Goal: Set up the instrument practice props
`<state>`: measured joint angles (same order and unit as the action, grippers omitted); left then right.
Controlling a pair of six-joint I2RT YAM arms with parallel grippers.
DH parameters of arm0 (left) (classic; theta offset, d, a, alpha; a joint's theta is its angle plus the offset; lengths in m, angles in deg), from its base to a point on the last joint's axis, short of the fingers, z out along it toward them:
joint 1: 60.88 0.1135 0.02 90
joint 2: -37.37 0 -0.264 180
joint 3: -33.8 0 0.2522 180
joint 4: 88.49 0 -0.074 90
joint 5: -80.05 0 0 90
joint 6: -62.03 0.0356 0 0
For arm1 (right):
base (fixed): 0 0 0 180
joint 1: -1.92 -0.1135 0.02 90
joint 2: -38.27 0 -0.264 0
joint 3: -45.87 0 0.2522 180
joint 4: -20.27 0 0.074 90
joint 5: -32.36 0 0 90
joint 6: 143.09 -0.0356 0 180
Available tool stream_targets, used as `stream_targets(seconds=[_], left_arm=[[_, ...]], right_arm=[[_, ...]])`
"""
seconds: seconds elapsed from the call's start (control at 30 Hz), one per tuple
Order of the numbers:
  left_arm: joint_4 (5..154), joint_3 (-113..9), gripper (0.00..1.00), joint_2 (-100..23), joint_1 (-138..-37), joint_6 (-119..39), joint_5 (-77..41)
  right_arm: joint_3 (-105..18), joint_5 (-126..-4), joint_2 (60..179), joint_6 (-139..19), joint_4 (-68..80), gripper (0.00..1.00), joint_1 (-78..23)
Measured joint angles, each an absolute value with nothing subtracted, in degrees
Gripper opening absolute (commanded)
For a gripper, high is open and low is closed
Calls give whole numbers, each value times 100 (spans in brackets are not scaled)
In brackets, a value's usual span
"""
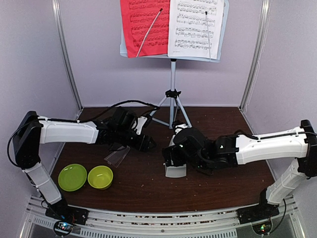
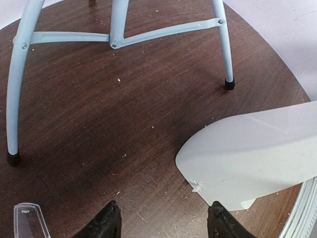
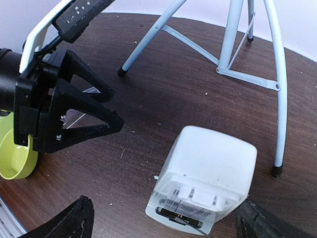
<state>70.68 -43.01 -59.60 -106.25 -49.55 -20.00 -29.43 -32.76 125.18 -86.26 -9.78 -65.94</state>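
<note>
The grey-white tripod music stand stands at the back centre, with the red sheet and the white sheet side by side on its desk. The whitish metronome is on the table in front of the stand. In the right wrist view the metronome shows its wide end, lying between my spread fingers without touching them. My right gripper is open over it. My left gripper is open and empty just left of the metronome.
A clear plastic cover lies by the left gripper and shows in the left wrist view. A green plate and a lime-green bowl sit front left. The tripod legs stand just beyond both grippers. Pale walls enclose the table.
</note>
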Motion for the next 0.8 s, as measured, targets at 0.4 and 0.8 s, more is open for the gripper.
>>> stream_targets(seconds=[0.4, 0.8], left_arm=[[7182, -4080, 63, -5735, -10478, -4997, -1991], [7169, -4082, 63, -5733, -10443, -4990, -1976]], right_arm=[[-2939, -2749, 12361, -8757, -1501, 100, -6655], [-2327, -2456, 11780, -9240, -1837, 100, -6428]])
